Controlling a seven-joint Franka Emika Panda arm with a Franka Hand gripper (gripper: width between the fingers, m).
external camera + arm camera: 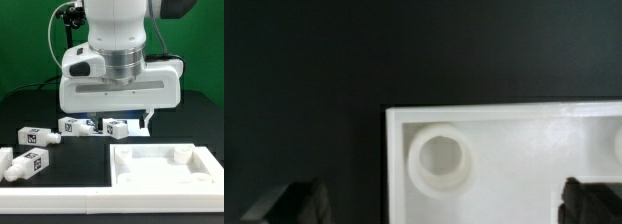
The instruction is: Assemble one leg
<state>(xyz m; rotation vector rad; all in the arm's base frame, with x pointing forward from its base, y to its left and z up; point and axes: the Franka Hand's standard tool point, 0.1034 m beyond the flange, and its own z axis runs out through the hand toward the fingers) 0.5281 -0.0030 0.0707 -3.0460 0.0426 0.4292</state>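
Fingers (295,205) of the gripper (441,207) spread wide and empty, the leg (118,128) lying outside them.

Brightly and evenly lit from overhead in the exterior view. Pushes the white arm housing (118,85) and the panel (160,165) close to blown-out, with only faint grey shading along the panel's raised rim and under the housing. Swallows nearly all detail in the black table (40,108). Looks coarse and slightly soft throughout, rendering the tags on the legs (118,128) as dark blotches. Dimmer and cooler in the wrist view. Turns the panel greyish-white, with soft shading inside the round socket (439,162). Leaves the fingertips (295,205) as dark, out-of-focus smears against the table. Carries fine grain across the dark areas and softens every edge slightly.
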